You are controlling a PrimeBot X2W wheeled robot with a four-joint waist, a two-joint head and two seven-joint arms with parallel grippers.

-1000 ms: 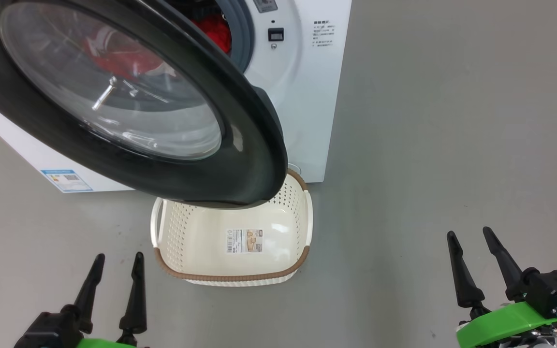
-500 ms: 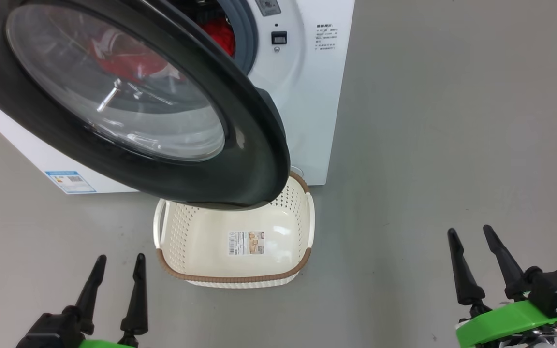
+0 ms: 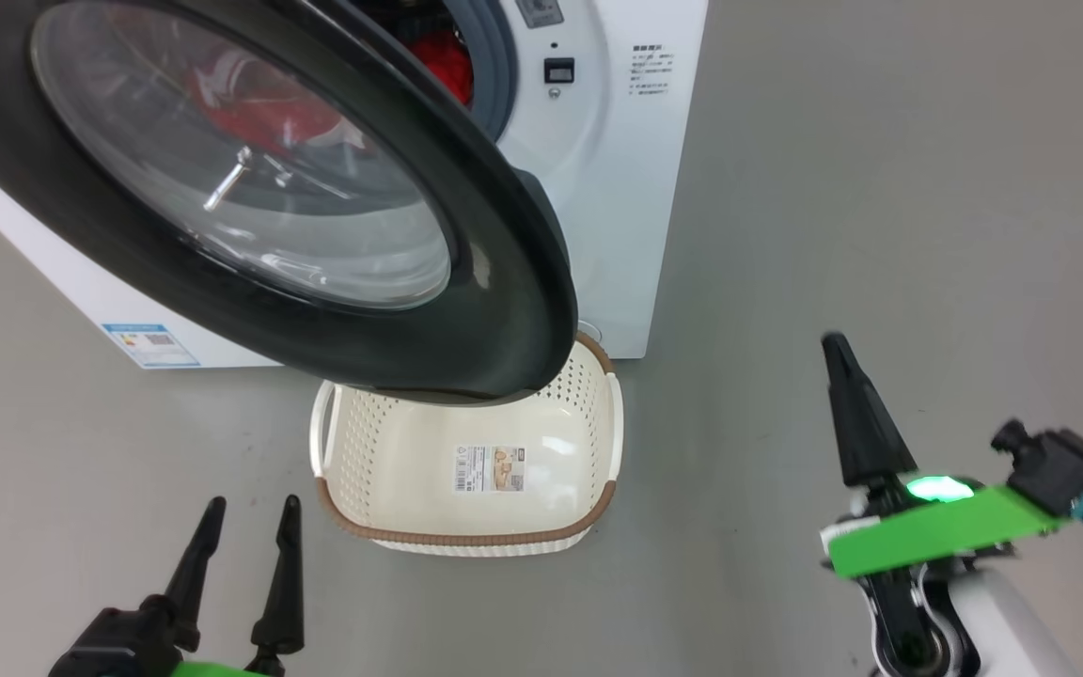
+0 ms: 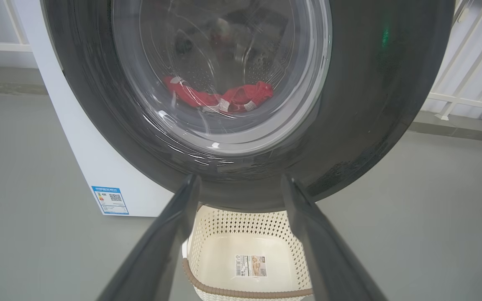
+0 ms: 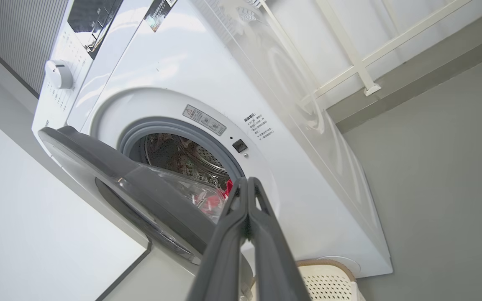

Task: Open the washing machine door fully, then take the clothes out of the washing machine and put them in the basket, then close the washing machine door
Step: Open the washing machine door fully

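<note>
Washing machine door (image 3: 504,282) half-open, overhanging basket (image 3: 466,540)

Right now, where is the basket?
In the head view the basket sits on the floor at lower centre, before the washing machine, its far end under the partly open door.

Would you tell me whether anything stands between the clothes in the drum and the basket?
Yes: the washing machine door, only partly open, hangs across the drum mouth and above the far end of the basket, so the clothes lie behind its glass.
</note>
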